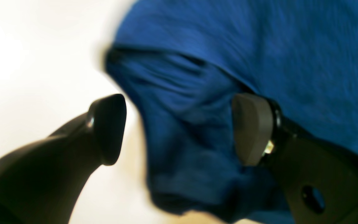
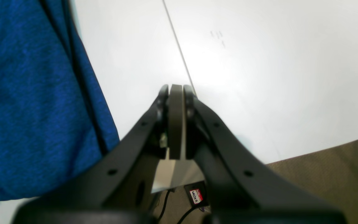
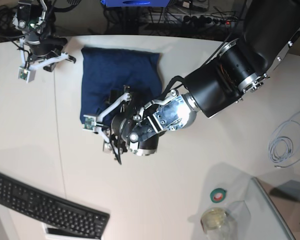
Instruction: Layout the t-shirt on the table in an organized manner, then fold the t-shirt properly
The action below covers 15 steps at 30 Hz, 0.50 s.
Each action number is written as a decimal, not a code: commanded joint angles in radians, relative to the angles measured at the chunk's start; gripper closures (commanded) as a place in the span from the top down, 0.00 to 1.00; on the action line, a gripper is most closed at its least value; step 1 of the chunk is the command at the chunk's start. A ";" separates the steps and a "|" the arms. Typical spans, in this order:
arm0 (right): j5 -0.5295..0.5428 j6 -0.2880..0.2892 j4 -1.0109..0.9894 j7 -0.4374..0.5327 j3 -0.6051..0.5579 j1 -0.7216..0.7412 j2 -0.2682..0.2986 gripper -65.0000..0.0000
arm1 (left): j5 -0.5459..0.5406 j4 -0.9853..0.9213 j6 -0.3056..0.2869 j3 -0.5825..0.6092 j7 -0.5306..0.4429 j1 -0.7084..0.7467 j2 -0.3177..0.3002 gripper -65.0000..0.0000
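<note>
Our right pincer (image 3: 65, 56), at the far left of the base view, is shut on nothing, pads pressed flat together, hovering over bare smooth white worktop (image 3: 190, 165) just beside the shirt's upper left corner. Next comes the dark navy soft fabric t-shirt (image 3: 117, 72), lying folded into a compact rectangle near the worktop's back edge. Over its near edge sits our left pincer (image 1: 179, 129), jaws spread wide with a bunched hem fold between them, gripping nothing. We judge the fold nearly finished. To do this step well, we should lift the left arm straight up so neither pad drags the loose hem, then press or tug any crooked edge square.
</note>
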 commanded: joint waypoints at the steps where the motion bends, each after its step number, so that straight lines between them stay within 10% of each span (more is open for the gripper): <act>1: -0.001 0.003 0.013 0.019 0.003 -0.001 0.006 0.01 | -0.007 0.037 0.007 -0.012 -0.013 -0.050 0.008 0.78; 7: -0.001 0.003 0.013 0.019 0.007 0.001 0.006 0.01 | -0.015 0.209 0.007 -0.042 0.115 -0.057 -0.056 0.78; 12: -0.002 0.003 0.019 0.019 0.006 -0.018 0.030 0.01 | -0.012 0.479 0.007 -0.314 0.228 0.098 -0.141 0.74; 15: -0.001 0.003 0.050 0.019 0.009 -0.077 0.065 0.01 | -0.009 0.686 0.007 -0.570 0.310 0.289 -0.193 0.42</act>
